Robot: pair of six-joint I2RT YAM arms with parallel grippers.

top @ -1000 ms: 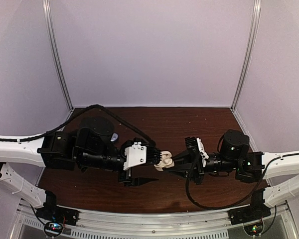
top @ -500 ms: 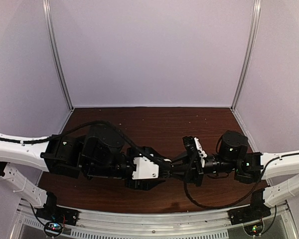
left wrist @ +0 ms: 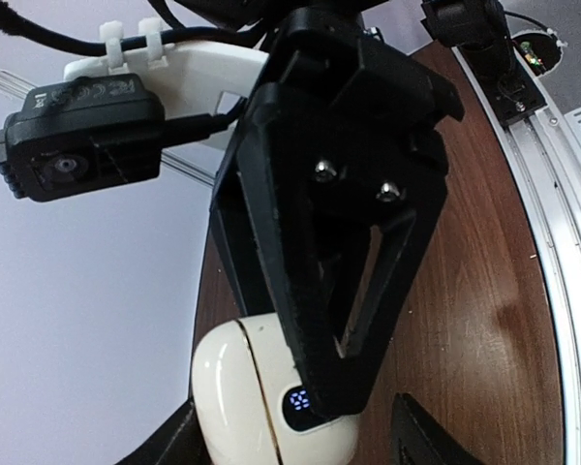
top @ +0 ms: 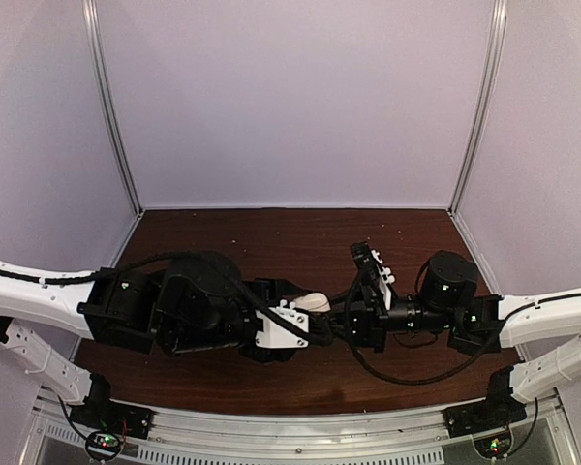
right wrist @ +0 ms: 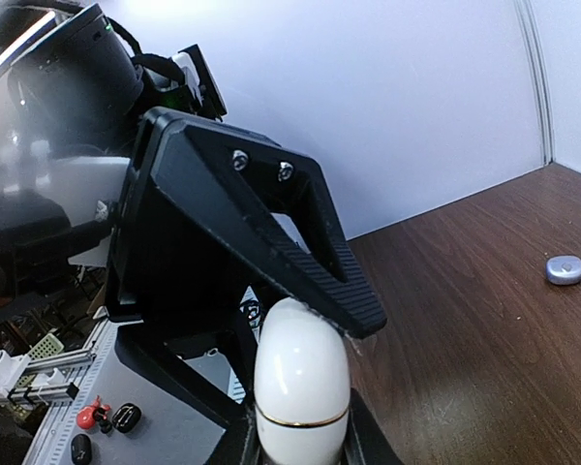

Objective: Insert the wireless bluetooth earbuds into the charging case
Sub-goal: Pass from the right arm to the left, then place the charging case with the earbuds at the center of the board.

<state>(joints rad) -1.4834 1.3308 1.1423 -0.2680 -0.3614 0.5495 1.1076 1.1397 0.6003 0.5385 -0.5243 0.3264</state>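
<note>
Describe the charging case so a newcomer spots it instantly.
Over the dark wooden table, find where the two black arms meet. Between the left hand and the right hand is the charging case: a glossy cream egg, the only pale rounded thing among black parts.

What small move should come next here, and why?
Probably close the left gripper on the free end of the charging case and take it over from the right gripper. The right gripper clamps the case, its seam looks shut, and a bluish earbud lies loose on the table.
</note>
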